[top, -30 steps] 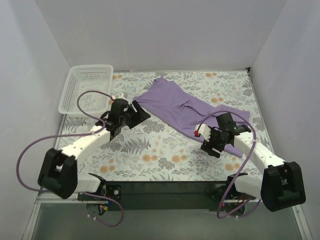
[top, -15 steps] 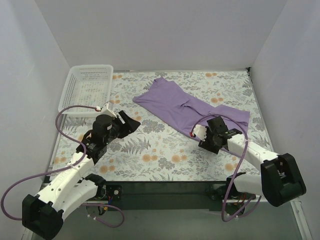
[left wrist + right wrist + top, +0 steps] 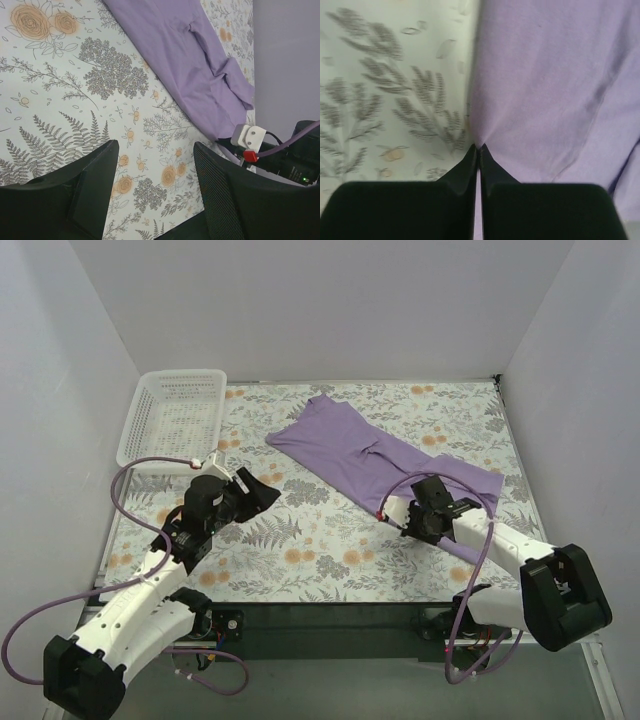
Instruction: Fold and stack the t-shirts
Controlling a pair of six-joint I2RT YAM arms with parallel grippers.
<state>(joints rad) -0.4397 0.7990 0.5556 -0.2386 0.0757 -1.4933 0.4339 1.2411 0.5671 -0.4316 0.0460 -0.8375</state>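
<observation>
Though creased, soft lavender t-shirt [image 3: 370,455] nipped in right pincer [image 3: 478,148]; left pincer [image 3: 155,150] agape over floral cover [image 3: 320,540].

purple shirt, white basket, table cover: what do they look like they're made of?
T-shirt: soft matte knit, likely cotton; it creases, and puckers where the right gripper pinches its edge. Basket: white moulded plastic, slightly glossy, with perforated lattice walls. Table cover: flat sheet with a printed floral pattern; cloth or vinyl, can't tell.
</observation>
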